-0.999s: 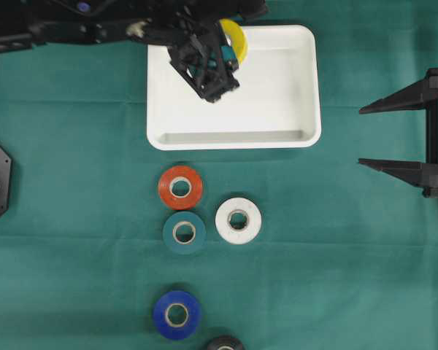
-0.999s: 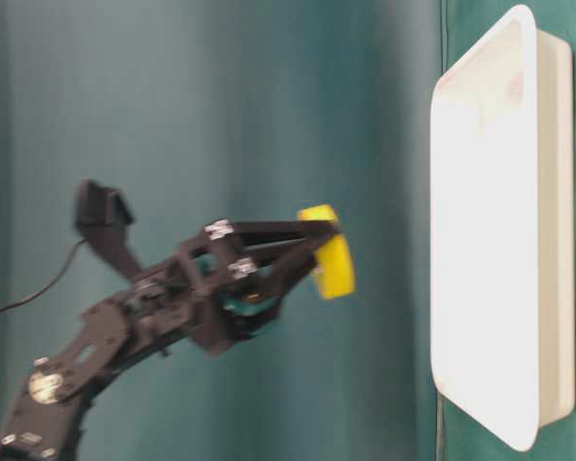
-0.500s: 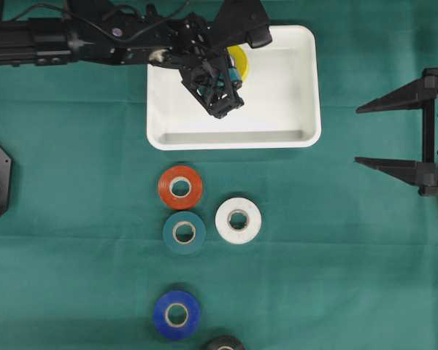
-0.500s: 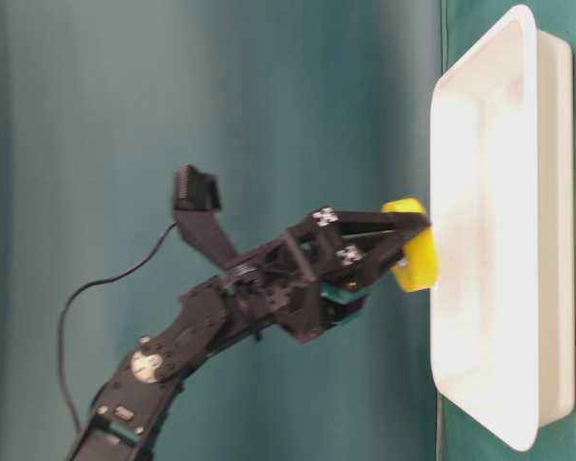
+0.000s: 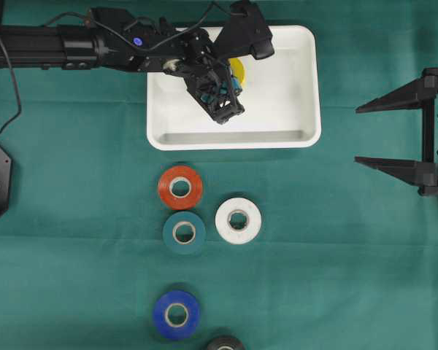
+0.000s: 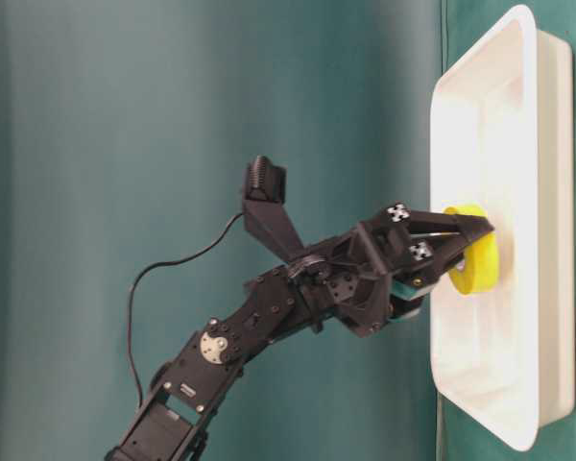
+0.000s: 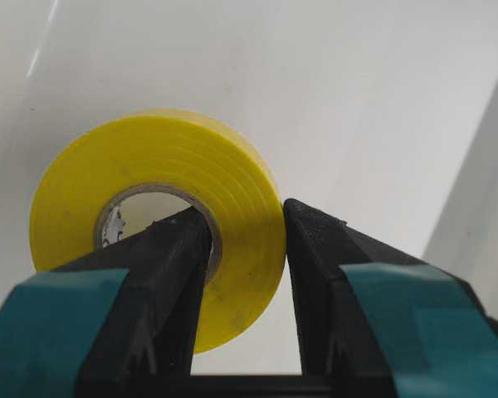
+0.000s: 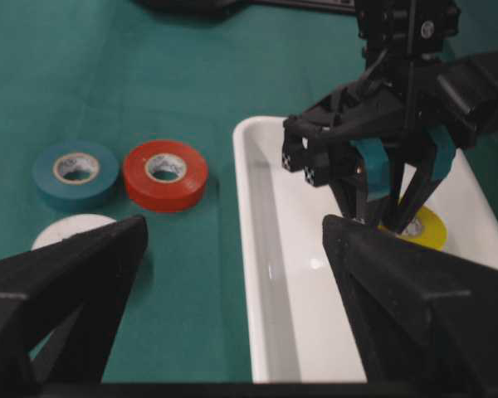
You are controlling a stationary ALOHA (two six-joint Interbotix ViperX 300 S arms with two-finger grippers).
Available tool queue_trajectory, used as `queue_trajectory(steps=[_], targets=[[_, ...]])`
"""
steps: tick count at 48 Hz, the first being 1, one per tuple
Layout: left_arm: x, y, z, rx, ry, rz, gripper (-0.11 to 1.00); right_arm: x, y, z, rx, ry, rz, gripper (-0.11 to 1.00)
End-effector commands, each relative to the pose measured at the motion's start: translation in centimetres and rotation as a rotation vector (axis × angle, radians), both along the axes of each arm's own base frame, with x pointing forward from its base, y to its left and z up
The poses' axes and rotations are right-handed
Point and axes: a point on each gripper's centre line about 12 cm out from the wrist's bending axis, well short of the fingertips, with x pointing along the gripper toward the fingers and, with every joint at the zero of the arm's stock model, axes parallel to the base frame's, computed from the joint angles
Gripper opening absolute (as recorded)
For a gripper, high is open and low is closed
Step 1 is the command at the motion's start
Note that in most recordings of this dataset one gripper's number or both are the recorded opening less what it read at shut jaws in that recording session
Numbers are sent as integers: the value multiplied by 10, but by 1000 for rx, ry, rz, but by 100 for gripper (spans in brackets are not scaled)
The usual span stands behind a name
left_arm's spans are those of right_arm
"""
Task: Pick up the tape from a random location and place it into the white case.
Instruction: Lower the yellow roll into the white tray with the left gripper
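The white case lies at the top centre of the green table. My left gripper reaches into it, shut on a yellow tape roll. One finger goes through the roll's hole and the other presses its outer wall. In the table-level view the roll sits low inside the case, at or just above its floor. The right wrist view shows the roll and the left gripper inside the case. My right gripper is open and empty at the right edge.
Below the case lie an orange-red roll, a teal roll and a white roll. A blue roll and a black roll lie near the bottom edge.
My left gripper has come down with the yellow roll from above the case's far rim to low inside the case. The right arm has not moved.
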Motion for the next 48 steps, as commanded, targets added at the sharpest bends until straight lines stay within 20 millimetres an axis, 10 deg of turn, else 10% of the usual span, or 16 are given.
queue_trajectory(steps=[1,19,33,48], targets=[[5,3,17,17,-49,2,24,2,0,4,-1,-14,-1,91],[3,2,16,3,-25,6,24,2,-1,5,-1,-14,-1,91],[4,2,19,14,-37,-3,95,2,-1,5,-1,-14,-2,91],[2,1,36,22,-65,-1,94,2,-1,5,0,-12,-3,91]])
